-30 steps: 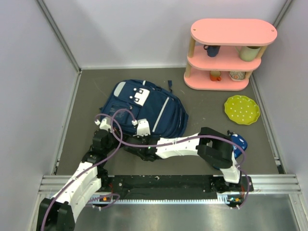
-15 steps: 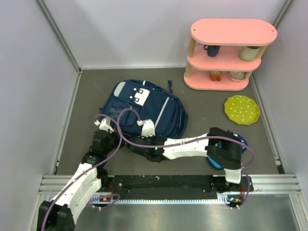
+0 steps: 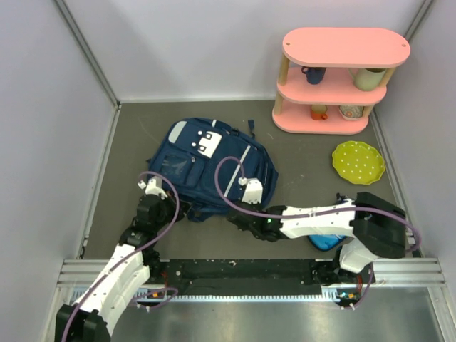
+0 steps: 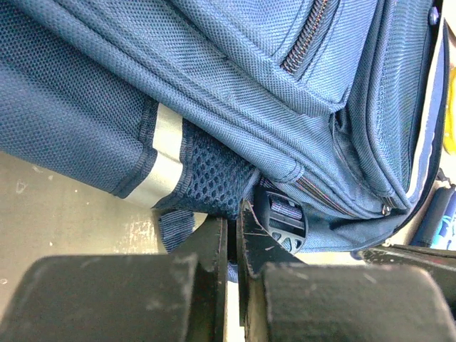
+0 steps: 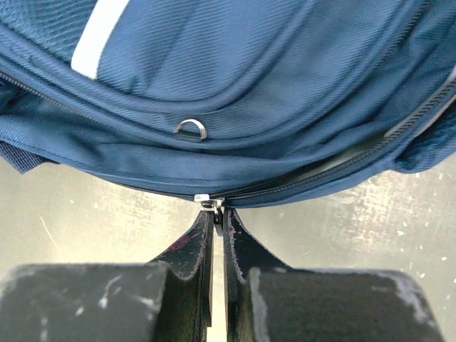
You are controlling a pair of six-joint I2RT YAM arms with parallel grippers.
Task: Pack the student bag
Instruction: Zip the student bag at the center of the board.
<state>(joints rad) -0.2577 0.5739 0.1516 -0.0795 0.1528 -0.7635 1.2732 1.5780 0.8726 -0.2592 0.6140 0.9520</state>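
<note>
right fingers point(image 5: 208, 231) pinch the zipper pull point(image 5: 209, 204) on the student bag point(image 5: 235, 107).

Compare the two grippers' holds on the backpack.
The left gripper pinches a fabric tab below the mesh side pocket; the right gripper pinches the metal zipper pull. The left gripper sits at the student bag's near left corner, the right gripper further right along its near edge. Both have jaws shut on the bag.

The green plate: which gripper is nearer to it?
Right. The right gripper pinches the student bag's zipper pull, left of the green plate; the left gripper holds the bag farther left.
</note>
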